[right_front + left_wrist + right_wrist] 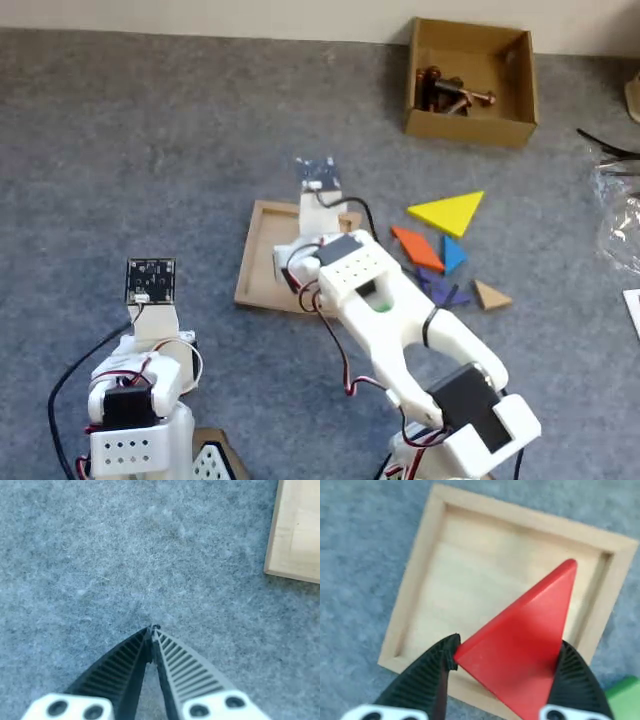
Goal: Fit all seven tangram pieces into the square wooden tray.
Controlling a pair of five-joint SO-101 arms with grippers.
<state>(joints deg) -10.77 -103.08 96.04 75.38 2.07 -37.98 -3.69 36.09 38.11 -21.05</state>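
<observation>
Bright, even, diffuse light in all views, no hard shadows. Grey mat [100, 555] ahead of the left pincer [151, 630] is evenly lit, with just a faint darker patch under its pressed-together fingertips. Wooden tray [282, 530] rim off to that pincer's side is very pale, near glare. Right pincer [509, 645] clamps the red triangle [525, 630], which has a soft sheen along one long edge. Thin shadow lines run inside the tray walls beyond the pincer. High view: soft shadow on the mat under the right arm [400, 320]. Cardboard box [470, 125] interior is dim, well beyond the right pincer.
</observation>
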